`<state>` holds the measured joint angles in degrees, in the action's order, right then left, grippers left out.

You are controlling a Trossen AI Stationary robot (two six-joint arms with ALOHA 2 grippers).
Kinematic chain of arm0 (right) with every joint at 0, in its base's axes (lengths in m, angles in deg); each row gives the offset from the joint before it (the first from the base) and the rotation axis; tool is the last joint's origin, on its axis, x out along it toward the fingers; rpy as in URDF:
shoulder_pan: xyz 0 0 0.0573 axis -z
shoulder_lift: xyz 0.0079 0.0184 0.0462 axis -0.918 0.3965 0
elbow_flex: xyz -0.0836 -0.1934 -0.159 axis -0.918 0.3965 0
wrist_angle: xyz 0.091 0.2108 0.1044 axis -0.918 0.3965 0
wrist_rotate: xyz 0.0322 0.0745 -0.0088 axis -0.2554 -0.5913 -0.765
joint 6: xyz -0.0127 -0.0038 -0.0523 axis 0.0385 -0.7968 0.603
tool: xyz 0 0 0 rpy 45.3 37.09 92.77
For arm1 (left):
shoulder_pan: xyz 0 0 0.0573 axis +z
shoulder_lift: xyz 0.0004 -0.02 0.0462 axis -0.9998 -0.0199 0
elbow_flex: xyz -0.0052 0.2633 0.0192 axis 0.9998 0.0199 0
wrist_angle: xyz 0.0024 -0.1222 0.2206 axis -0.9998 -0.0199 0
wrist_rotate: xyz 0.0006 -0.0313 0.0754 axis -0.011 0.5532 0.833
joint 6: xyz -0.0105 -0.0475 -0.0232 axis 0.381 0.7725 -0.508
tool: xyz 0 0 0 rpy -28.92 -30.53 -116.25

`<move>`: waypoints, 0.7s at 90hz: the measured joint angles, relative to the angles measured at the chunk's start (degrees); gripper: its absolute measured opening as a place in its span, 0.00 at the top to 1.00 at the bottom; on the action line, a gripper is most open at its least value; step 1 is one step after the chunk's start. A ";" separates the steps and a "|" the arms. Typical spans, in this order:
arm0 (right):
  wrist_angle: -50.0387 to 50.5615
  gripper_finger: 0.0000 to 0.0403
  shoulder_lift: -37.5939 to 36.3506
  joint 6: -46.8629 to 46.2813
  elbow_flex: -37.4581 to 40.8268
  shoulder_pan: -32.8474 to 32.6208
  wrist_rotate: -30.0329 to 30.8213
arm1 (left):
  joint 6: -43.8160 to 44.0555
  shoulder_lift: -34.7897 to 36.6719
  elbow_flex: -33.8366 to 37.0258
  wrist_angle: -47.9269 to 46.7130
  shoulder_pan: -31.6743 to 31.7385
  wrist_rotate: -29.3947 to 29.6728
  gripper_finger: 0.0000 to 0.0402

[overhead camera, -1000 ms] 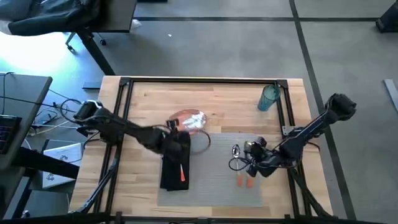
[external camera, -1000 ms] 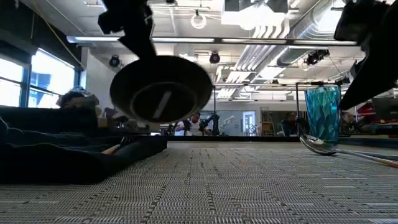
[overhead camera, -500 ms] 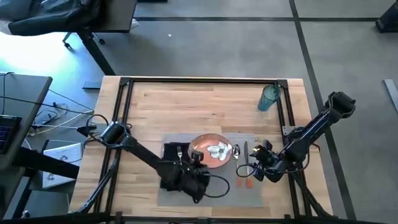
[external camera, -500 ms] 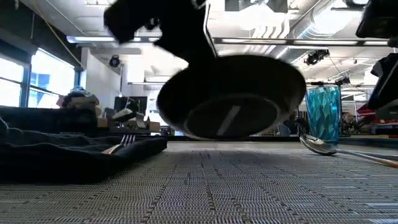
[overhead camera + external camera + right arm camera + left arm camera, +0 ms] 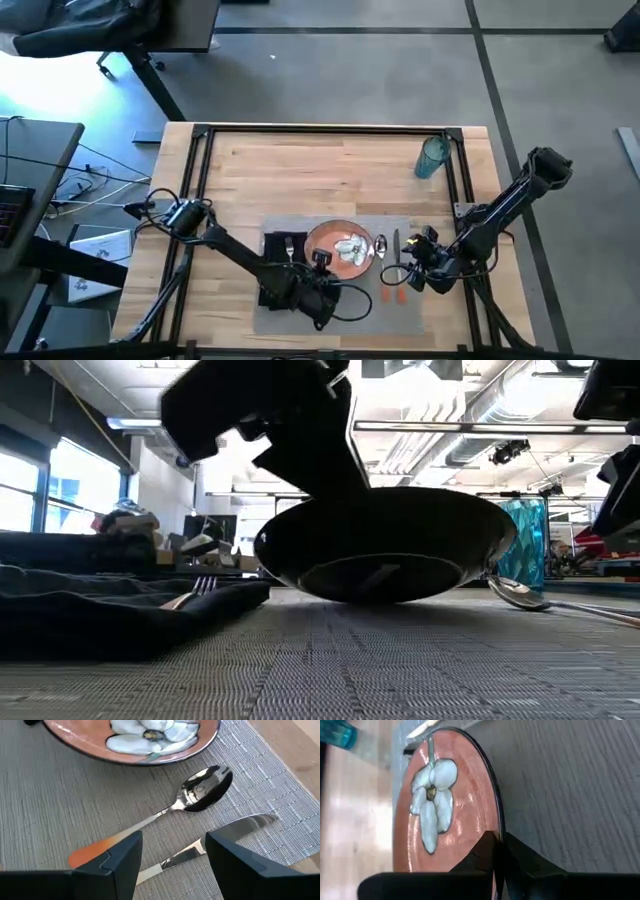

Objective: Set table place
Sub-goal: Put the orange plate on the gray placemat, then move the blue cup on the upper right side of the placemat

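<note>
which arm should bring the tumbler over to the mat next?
Right, probably. Its tool hangs open over the spoon and knife, holding nothing, on the tumbler's side of the table. The left tool is shut on the plate rim.

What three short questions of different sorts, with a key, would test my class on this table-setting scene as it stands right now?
1. True or false: the left gripper is shut on the rim of the plate.
2. Which lies nearer the plate: (a) the spoon or (b) the knife?
3. Fill in: the fork lies on the black ____.

Key
1. True; the left wrist view shows the fingers pinching the plate's edge over the placemat.
2. (a); the spoon lies between plate and knife, below the open right gripper.
3. napkin. The teal tumbler stands apart on the table.
</note>
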<state>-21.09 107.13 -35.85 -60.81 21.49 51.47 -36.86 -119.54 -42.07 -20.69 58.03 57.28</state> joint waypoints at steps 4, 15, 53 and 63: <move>-0.36 0.49 0.00 0.05 0.00 0.00 -0.10 | 0.39 0.00 0.02 0.01 0.05 -0.75 0.95; -0.69 0.49 0.00 0.08 0.00 0.00 -0.14 | 0.42 -0.01 0.06 0.07 0.10 -2.98 0.90; -0.88 0.49 -0.15 0.93 0.00 0.71 -1.43 | -2.85 0.27 -0.40 0.19 0.81 -6.95 0.69; 0.83 0.49 -1.19 4.56 -1.44 2.96 -2.55 | -1.67 2.26 -2.79 -6.87 0.21 -6.01 0.68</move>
<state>-20.26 105.94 -31.29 -62.25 24.46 48.92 -38.54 -117.28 -44.86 -27.57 58.24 51.27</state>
